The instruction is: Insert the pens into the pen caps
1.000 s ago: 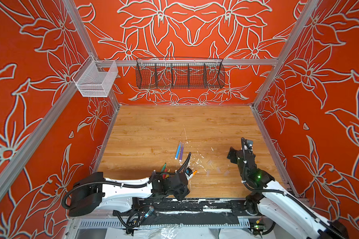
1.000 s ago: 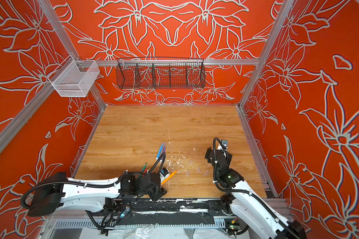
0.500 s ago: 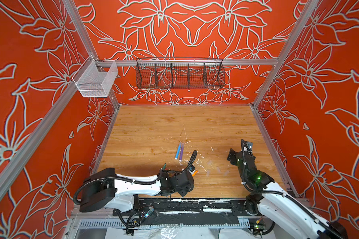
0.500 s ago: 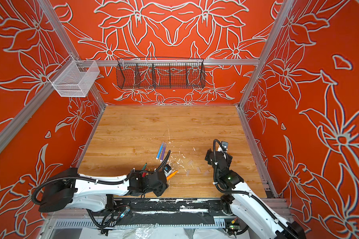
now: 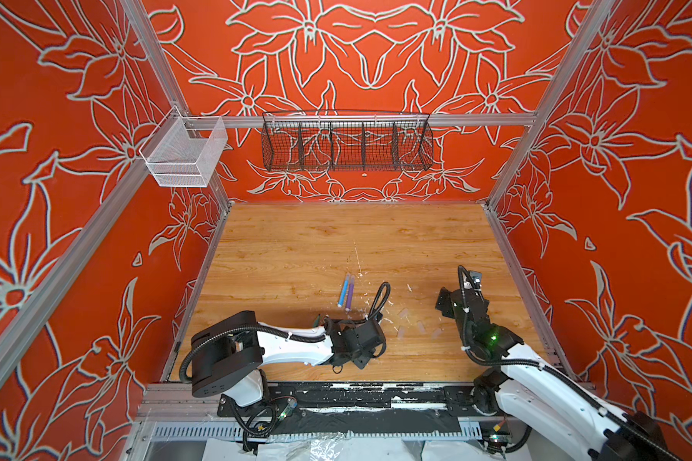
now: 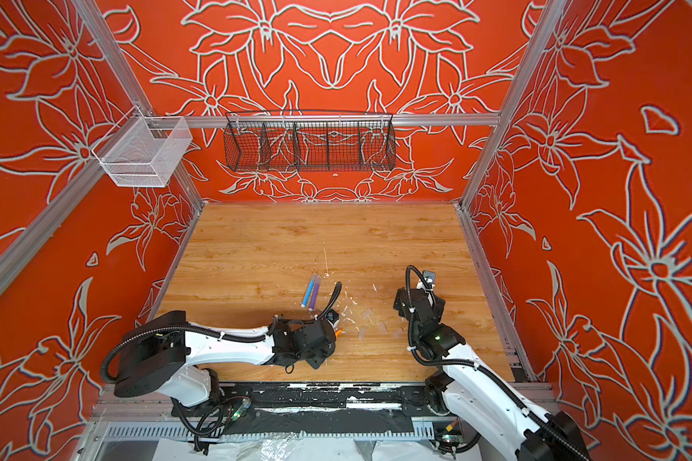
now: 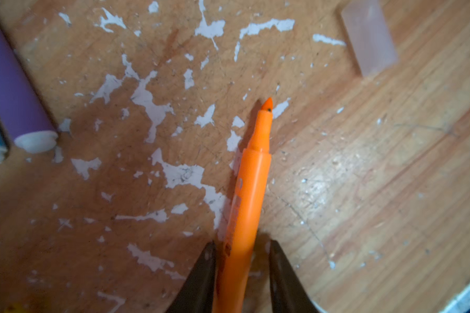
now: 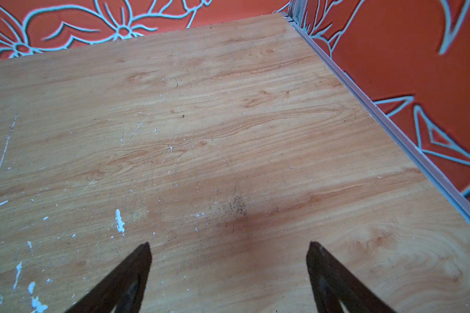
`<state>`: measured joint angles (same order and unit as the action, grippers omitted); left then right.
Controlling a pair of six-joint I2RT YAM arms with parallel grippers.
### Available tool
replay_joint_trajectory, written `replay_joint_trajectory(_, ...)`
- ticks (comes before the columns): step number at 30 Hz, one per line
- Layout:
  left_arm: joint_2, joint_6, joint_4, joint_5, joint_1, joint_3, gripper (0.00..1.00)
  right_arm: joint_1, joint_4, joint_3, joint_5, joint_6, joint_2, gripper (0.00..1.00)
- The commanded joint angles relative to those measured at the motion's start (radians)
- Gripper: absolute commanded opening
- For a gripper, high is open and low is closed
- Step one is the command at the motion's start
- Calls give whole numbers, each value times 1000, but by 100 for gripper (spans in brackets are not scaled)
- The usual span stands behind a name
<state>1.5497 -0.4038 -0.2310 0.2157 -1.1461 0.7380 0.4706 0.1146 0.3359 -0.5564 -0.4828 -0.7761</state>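
An orange pen (image 7: 251,189) lies on the wood with its tip pointing away from my left gripper (image 7: 242,244). The jaws are still open around its barrel, one finger close to it and a clear gap at the other. In a top view only its orange tip (image 6: 338,332) shows past the wrist. A blue pen (image 5: 343,290) and a purple pen (image 5: 350,293) lie side by side just beyond. A green pen's tip (image 5: 317,318) peeks from behind the left arm. Several clear pen caps (image 5: 404,314) lie between the arms, one of these caps (image 7: 369,38) beyond the orange tip. My right gripper (image 8: 228,244) hangs open over bare wood.
A black wire basket (image 5: 346,141) and a white mesh basket (image 5: 184,153) hang on the walls above the floor. White paint flecks (image 7: 147,100) speckle the wood around the pens. Aluminium rails (image 8: 391,127) edge the floor.
My left arm has swung right and down over the orange pen, and its jaws have narrowed around the barrel. The right arm has shifted slightly.
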Motion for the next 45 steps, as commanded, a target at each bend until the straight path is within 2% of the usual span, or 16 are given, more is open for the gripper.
replay_joint_trajectory(1, 19, -8, -55, -9, 6, -16, 23, -4, -8, 34, 4, -3, 2, 91)
replay_joint_trajectory(4, 2, -15, -55, -7, 13, -31, 16, -4, -10, 35, 4, -2, -3, 91)
replay_joint_trajectory(12, -6, -24, -29, -58, 56, -70, 7, -4, -8, 44, 50, 5, -10, 92)
replay_joint_trajectory(14, -21, -23, -25, -62, 64, -74, 6, -4, 80, 94, 137, -62, -34, 93)
replay_joint_trajectory(16, -44, -21, -25, -71, 72, -68, 6, 7, 150, 144, 303, -130, -66, 85)
replay_joint_trajectory(19, -98, -12, -12, -77, 81, -56, 6, 110, 130, 161, 429, -219, -82, 84)
replay_joint_trajectory(23, -144, -18, -12, -66, 106, -25, 6, 336, 70, 190, 359, -276, -73, 86)
replay_joint_trajectory(28, -222, -11, 23, -65, 115, -24, 4, 453, -163, 130, 411, -390, -108, 85)
replay_joint_trajectory(33, -279, 0, 21, -90, 117, -21, 4, 534, -339, 91, 412, -456, -150, 83)
replay_joint_trajectory(39, -330, -8, 43, -106, 117, -36, 5, 559, -487, 70, 394, -500, -235, 81)
replay_joint_trajectory(45, -374, -8, 47, -129, 117, -45, 4, 575, -592, 83, 414, -551, -353, 65)
